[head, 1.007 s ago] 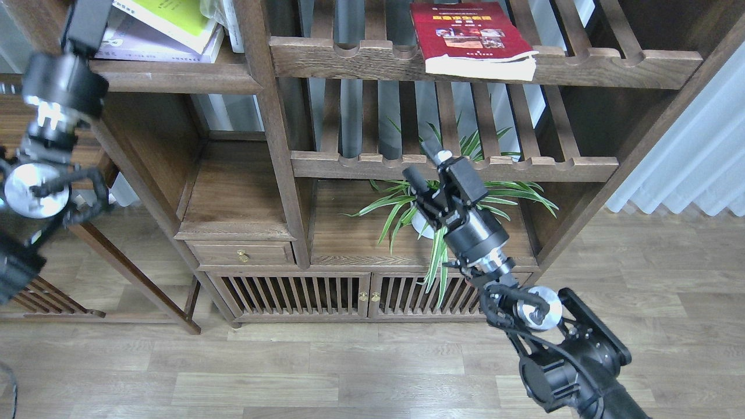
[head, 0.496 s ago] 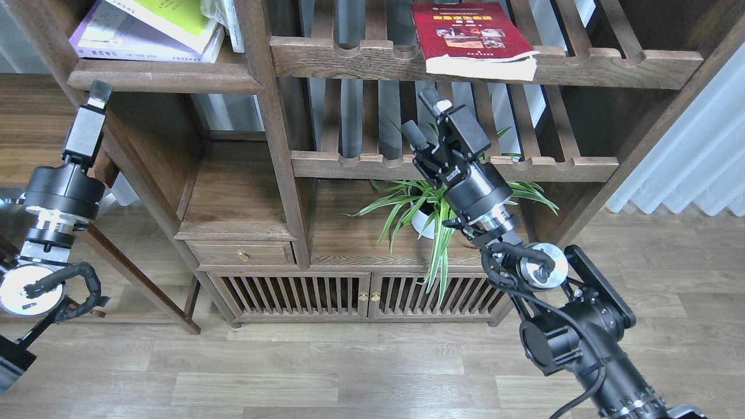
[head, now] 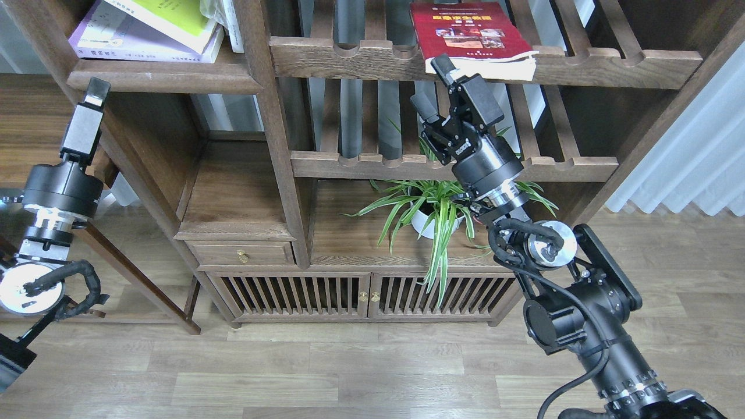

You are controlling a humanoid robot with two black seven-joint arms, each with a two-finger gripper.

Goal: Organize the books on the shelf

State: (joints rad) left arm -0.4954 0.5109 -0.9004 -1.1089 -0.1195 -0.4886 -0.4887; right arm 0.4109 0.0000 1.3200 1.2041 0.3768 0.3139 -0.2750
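A dark red book (head: 471, 32) lies flat on the upper slatted rack, its front edge hanging over the rail. My right gripper (head: 433, 84) is open just below and left of that edge, its upper fingertip (head: 444, 63) almost at the book's underside. On the solid dark-brown shelf (head: 169, 81) at the upper left a pale lilac book (head: 134, 43) lies with a yellow-green book (head: 174, 17) on top. My left gripper (head: 93, 96) hangs just below the shelf's left end, seen end-on so its fingers cannot be told apart.
A spider plant in a white pot (head: 433, 218) stands in the bay under my right arm. A lower slatted rack (head: 361, 166) runs behind the right gripper. A thick upright post (head: 265, 116) separates the shelf from the racks. A curtain (head: 692, 163) hangs at the right.
My right gripper has risen from in front of the plant to just under the red book's front edge. The left arm dropped away from the lilac and yellow-green books, then held still.
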